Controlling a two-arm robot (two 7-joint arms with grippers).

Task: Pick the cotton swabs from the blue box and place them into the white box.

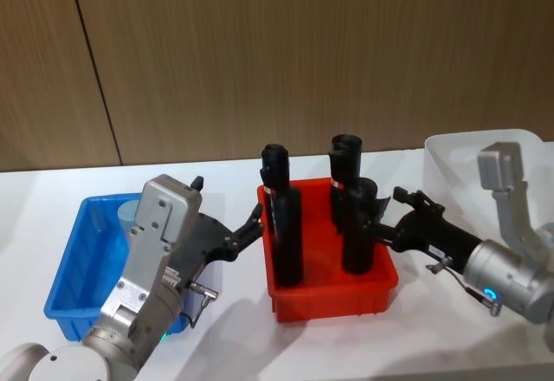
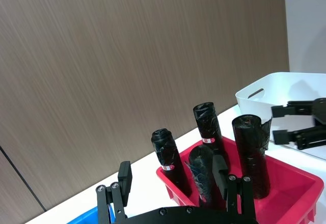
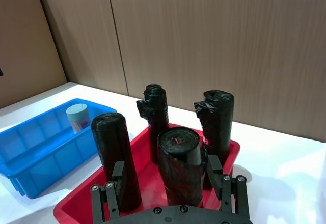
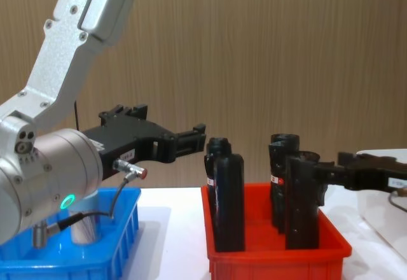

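Left claw [image 1: 251, 225] was held open, level, between blue box [image 1: 65, 268] and red bin [image 1: 333, 299]; right claw [image 1: 389, 216] was extended open toward black bottles [image 1: 357, 225].

Swab tub [image 1: 132, 213] in the blue box [image 1: 74, 260] is mostly hidden behind the left arm [image 1: 143, 286] in head view; just its lid and a sliver of side are seen. In chest view its lower body [image 4: 82, 229] is glimpsed, top covered by the arm. White box [image 1: 519, 160] is cut off by the right edge. Right gripper [image 1: 387, 217] fingertips are partly hidden behind a black bottle [image 1: 358, 229].
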